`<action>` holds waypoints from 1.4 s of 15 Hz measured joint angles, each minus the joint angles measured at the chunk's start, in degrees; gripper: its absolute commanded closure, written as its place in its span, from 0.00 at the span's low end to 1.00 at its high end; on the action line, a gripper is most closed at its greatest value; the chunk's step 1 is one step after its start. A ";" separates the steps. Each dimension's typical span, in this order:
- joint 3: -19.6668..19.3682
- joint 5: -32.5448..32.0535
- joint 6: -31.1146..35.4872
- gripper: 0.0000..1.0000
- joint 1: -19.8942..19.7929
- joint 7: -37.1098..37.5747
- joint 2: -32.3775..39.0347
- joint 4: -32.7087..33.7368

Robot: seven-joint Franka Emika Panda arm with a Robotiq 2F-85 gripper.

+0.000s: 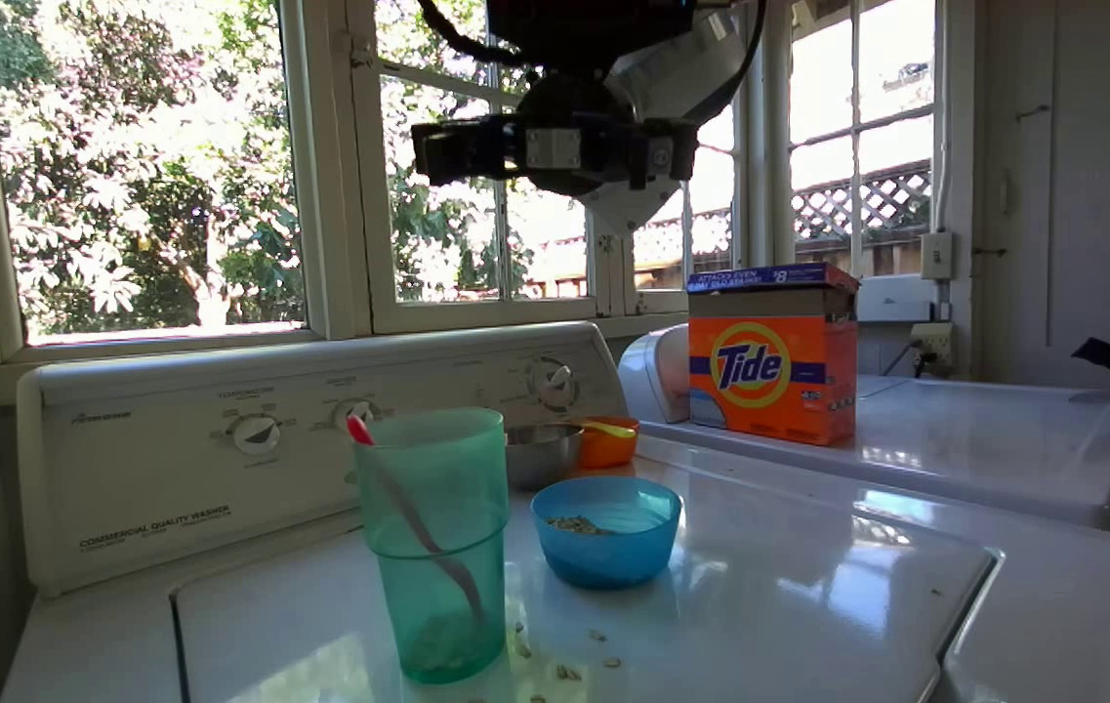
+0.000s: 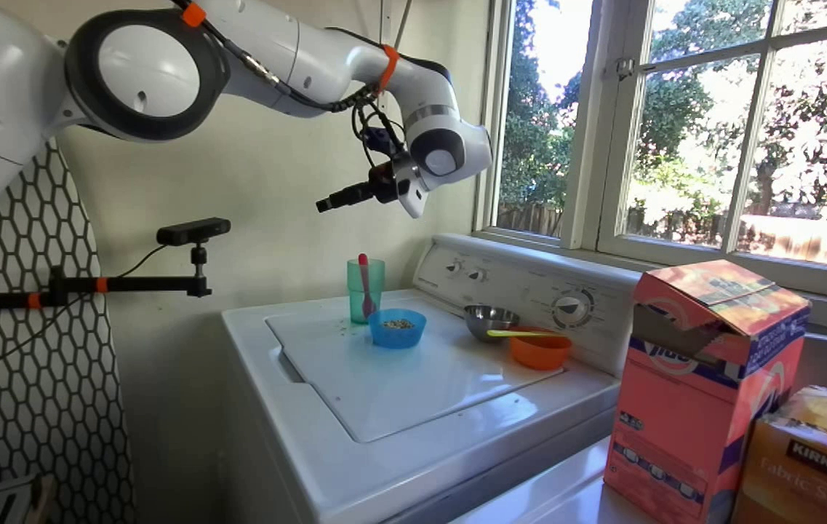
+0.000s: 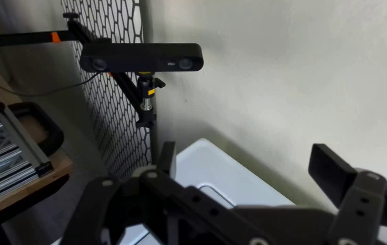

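Standing beside the blue bowl [image 1: 603,561] on the washer [image 1: 769,605], the green cup [image 1: 432,581] could be toppled if its protruding spoon [image 1: 358,431] were clipped by a low swing of the tool [image 1: 555,151]. Spread wide, the tool is held high, well clear of both, with nothing gripped or touched.

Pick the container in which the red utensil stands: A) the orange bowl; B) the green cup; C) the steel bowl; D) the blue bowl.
B: in both exterior views the red utensil leans inside the see-through green cup, its red end poking out at the rim.
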 measured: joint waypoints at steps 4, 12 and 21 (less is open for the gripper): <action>0.19 -7.29 4.93 0.00 4.90 -3.02 -1.20 2.26; 1.33 -25.79 12.04 0.00 10.13 -8.39 -3.86 4.92; 0.92 -42.23 14.32 0.00 16.20 -10.17 -3.06 9.66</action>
